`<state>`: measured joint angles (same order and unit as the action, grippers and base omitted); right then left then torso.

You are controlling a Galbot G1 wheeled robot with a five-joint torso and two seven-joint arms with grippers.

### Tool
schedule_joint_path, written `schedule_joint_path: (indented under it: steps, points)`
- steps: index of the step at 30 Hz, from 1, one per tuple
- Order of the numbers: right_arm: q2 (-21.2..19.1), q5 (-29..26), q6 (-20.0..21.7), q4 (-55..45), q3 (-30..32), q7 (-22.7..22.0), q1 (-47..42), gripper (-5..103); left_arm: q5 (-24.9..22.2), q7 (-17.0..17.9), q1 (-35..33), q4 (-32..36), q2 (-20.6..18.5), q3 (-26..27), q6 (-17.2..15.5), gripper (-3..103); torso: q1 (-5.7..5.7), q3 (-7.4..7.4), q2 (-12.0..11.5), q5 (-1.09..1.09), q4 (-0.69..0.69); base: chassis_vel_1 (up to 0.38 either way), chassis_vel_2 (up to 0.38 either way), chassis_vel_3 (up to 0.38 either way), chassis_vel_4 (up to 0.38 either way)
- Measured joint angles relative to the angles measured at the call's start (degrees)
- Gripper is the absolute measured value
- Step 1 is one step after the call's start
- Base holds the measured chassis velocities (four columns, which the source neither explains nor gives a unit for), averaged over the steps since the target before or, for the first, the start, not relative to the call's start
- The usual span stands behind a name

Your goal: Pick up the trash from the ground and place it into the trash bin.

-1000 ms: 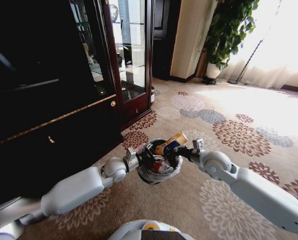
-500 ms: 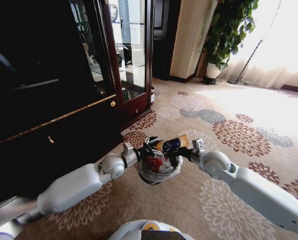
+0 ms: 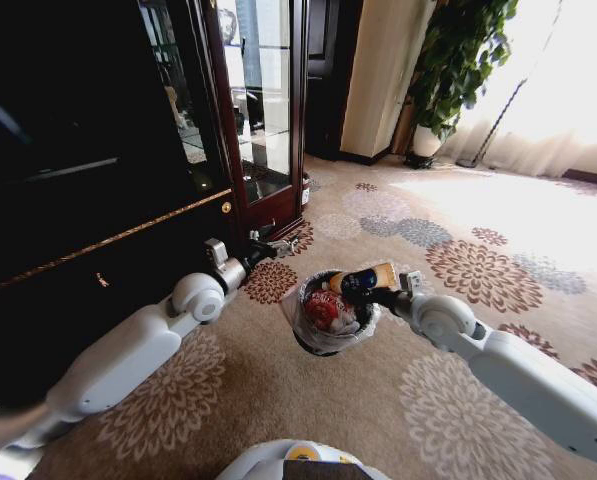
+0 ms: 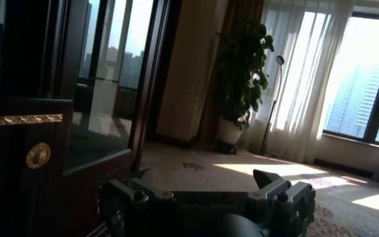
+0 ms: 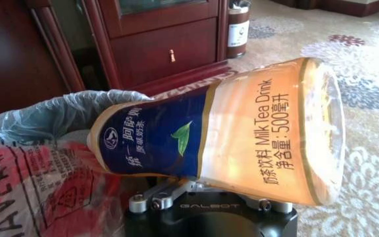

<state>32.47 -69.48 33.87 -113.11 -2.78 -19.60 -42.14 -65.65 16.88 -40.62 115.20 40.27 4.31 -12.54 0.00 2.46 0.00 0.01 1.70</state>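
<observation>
Right claw shut at the trash bin's rim, a milk tea bottle (image 3: 366,280) lying across it; left claw (image 3: 278,244) apart near cabinet (image 3: 263,120)

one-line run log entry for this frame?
right tool: shut at trash bin rim, milk tea bottle lying across it | left tool: open, empty, near cabinet | bin: red-and-white bag inside

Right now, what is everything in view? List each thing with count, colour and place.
Bottle: one, orange and blue milk tea label, lying over the bin rim.
Bin: one, dark, pale liner, on the carpet.
Red-and-white bag: one, inside the bin.
Cabinet: one, dark wood with glass doors, left of the bin.
Plant: one, green, far corner by the curtains.
Left end effector: open, raised beside the cabinet.
Right end effector: shut at the bin rim, under the bottle.
</observation>
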Motion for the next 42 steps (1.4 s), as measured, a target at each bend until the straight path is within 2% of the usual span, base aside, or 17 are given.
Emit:
schedule_joint_path:
  steps: [2, 4, 5, 7, 8, 11, 15, 16, 19, 22, 26, 33, 42]
  points:
    - [0.0, -1.2, 0.2, 0.2, 2.2, -1.6, -1.1, 1, 3.0, 3.3, -4.7, -0.6, -0.4, 3.2, -1.5, 100, 0.00, 0.01, 0.0, -0.05, 0.02, 0.000, 0.000, 0.000, 0.000]
    - [-0.3, -1.8, 0.3, 0.1, 3.8, -2.2, -2.3, 1, 4.2, 3.8, -6.3, -0.8, -0.5, 4.1, -2.1, 100, 0.00, 0.01, 0.0, -0.05, 0.06, 0.000, 0.000, 0.000, 0.000]
    - [-0.7, -2.4, 0.5, -0.3, 6.1, -2.8, -4.1, 1, 5.1, 3.9, -7.2, -1.1, -0.3, 4.3, -3.1, 100, 0.00, 0.01, 0.0, 0.02, 0.07, 0.000, 0.000, 0.000, 0.000]
    - [-1.0, -3.8, 0.9, -1.0, 10.5, -4.2, -7.6, 1, 6.6, 2.7, -8.5, -1.6, 0.3, 4.2, -4.6, 100, 0.00, 0.01, 0.0, -0.02, -0.05, 0.000, 0.000, 0.000, 0.000]
    - [0.0, -5.7, 1.6, -1.1, 14.8, -5.6, -10.6, 1, 9.7, 1.1, -11.1, -1.9, 0.9, 4.5, -4.7, 100, 0.00, 0.00, 0.0, 0.02, -0.08, 0.000, 0.000, 0.000, 0.000]
    - [0.5, -5.7, 1.8, -1.0, 17.2, -5.6, -12.5, 1, 10.2, 0.2, -12.1, -1.8, 0.9, 4.5, -4.4, 100, 0.00, 0.01, 0.0, 0.02, 0.00, 0.000, 0.000, 0.000, 0.000]
    - [0.7, -3.2, 1.8, -0.5, 19.4, -4.4, -14.6, 1, 11.4, -2.2, -11.9, -2.2, 1.3, 3.3, -3.2, 100, 0.00, 0.00, 0.0, 0.00, 0.03, 0.000, 0.000, 0.000, 0.000]
    - [1.0, -1.9, 1.9, -0.3, 20.1, -4.2, -15.1, 1, 12.7, -3.0, -11.6, -2.7, 2.0, 2.6, -2.4, 100, 0.00, 0.00, 0.0, 0.01, -0.01, 0.000, 0.000, 0.000, 0.000]
    - [1.6, 0.1, 1.8, -0.7, 21.1, -3.9, -16.2, 1, 13.8, -2.4, -11.6, -2.9, 3.3, 1.8, -2.1, 100, 0.00, 0.01, 0.0, -0.01, -0.05, 0.000, 0.000, 0.000, 0.000]
    - [2.2, 4.3, 0.9, -2.2, 22.5, -2.8, -18.3, 1, 14.7, -0.9, -12.5, -1.8, 4.2, 1.5, -3.3, 100, 0.00, 0.00, 0.0, 0.00, 0.01, 0.000, 0.000, 0.000, 0.000]
    - [2.7, 7.0, 0.5, -3.8, 25.0, -2.2, -20.9, 1, 15.7, -0.6, -13.4, -0.8, 4.3, 1.5, -4.8, 100, 0.00, 0.00, 0.0, -0.02, 0.00, 0.000, 0.000, 0.000, 0.000]
    - [3.3, 8.2, 0.1, -4.7, 28.5, -1.9, -24.7, 1, 16.9, 0.0, -14.2, 0.3, 4.8, 0.9, -5.7, 100, 0.00, 0.00, 0.0, 0.00, 0.00, 0.000, 0.000, 0.000, 0.000]
    - [4.2, 10.2, -0.3, -5.2, 35.4, 1.3, -32.0, 1, 16.8, 0.2, -12.7, -0.3, 5.8, -1.0, -6.0, 100, 0.00, 0.00, 0.0, -0.01, -0.02, -0.011, -0.014, -0.011, -0.011]
